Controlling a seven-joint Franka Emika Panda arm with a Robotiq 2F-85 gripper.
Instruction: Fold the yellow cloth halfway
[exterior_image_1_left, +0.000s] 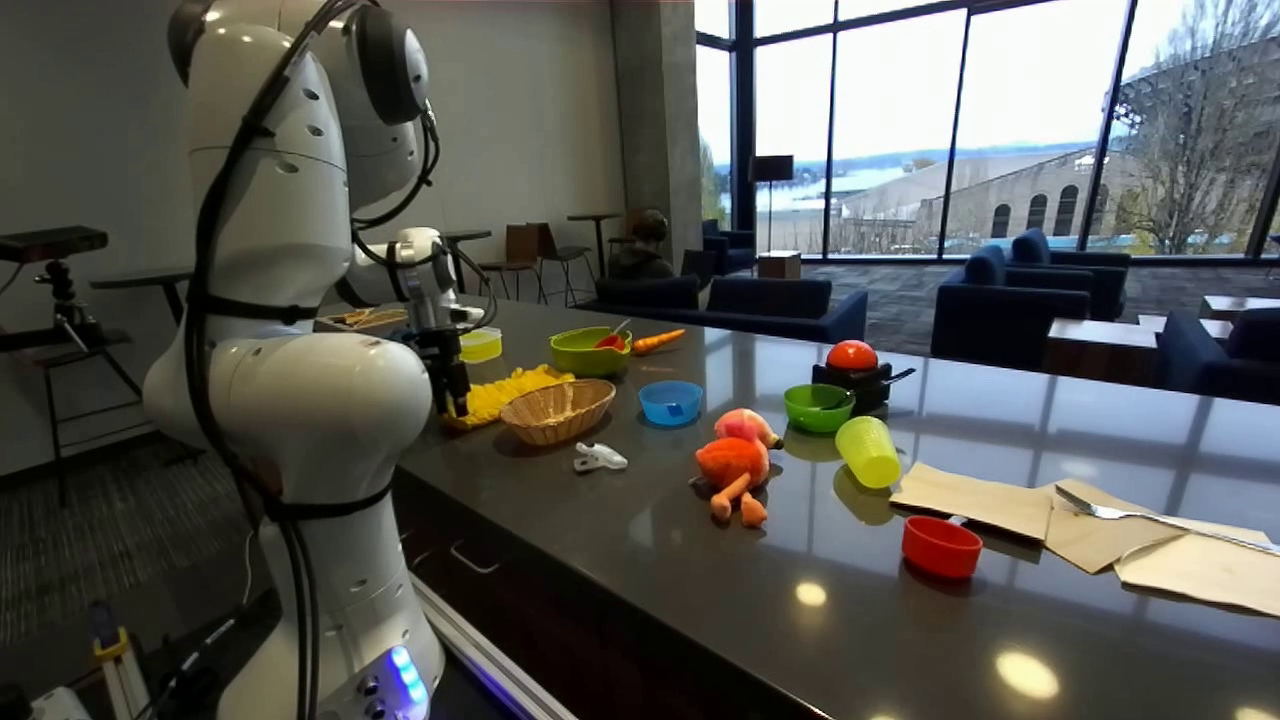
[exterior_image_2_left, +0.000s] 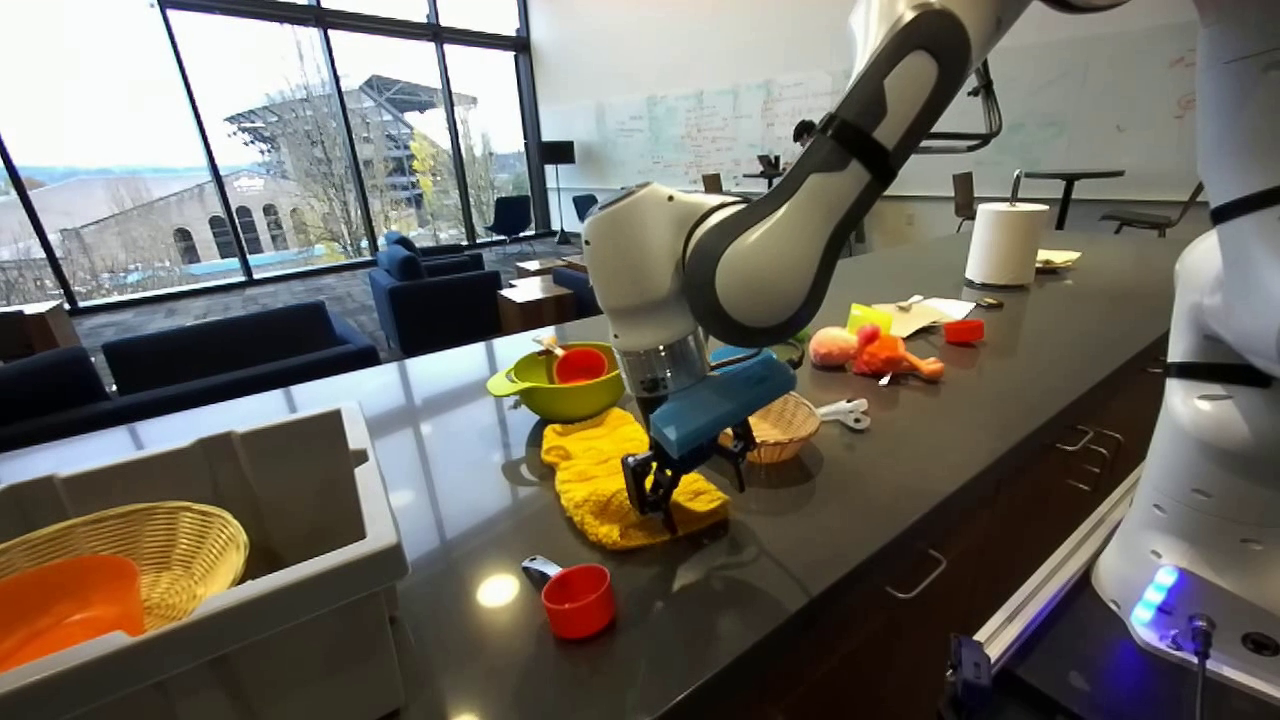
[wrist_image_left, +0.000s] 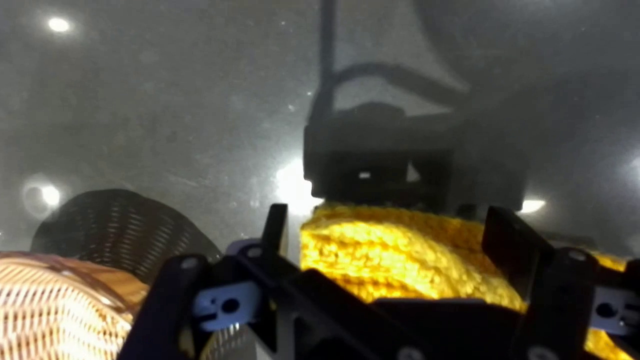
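Over there on the dark worktop (exterior_image_2_left: 850, 490), the yellow cloth (exterior_image_2_left: 592, 482) lies rumpled, between a green bowl (exterior_image_2_left: 565, 402) and a red measuring cup (exterior_image_2_left: 578, 605), with the wicker basket (exterior_image_1_left: 552, 426) close beside it. The jaws point down at the cloth and stand wide apart, yellow showing between them; whether they're touching it, I can't tell.

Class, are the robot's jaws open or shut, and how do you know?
Open: in the wrist view the jaws stand wide apart, with part of the yellow cloth visible between them.
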